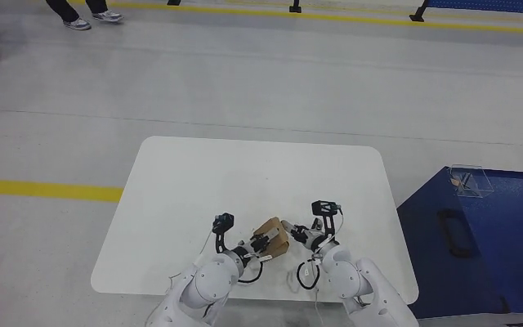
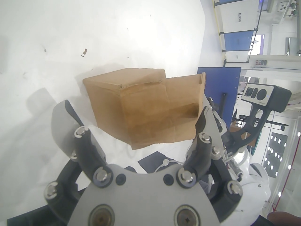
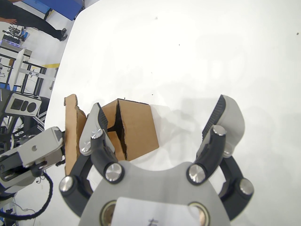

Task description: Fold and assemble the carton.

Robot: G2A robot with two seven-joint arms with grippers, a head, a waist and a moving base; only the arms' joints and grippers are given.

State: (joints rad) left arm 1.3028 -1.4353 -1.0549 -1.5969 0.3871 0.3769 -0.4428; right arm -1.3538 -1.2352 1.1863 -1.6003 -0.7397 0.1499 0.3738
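Brown corrugated carton (image 3: 138, 128) sits on the white table (image 1: 245, 172) near its front edge, between the two grippers. It is partly formed. Two side panels meet at a creased corner, one flap (image 3: 70, 128) stands upright on the left arm's side, and a dark seam (image 3: 121, 132) gapes where two panels fail to meet.

Left gripper (image 2: 132, 110): fingers spread wide around the carton and clamping nothing. One finger lies against the upright flap; the other is apart from the cardboard.

Right gripper (image 3: 160, 102): fingers likewise spread to full width, with nothing held. One finger is just beside the gaping seam; the other is over bare table.

Step in hand, as judged: closing the seam and squaring the body. Recommended practice is to brace the flap side with the left finger while the right finger presses the loose panel inward along its crease. Push low on the panel, since a high push would likely tip or slide the light carton. The creases look worn, so the pressure should be gentle.

Orientation: the long axis appears to run roughly from one gripper to the other, slightly skewed to the table edge. The gaping seam faces the right arm.
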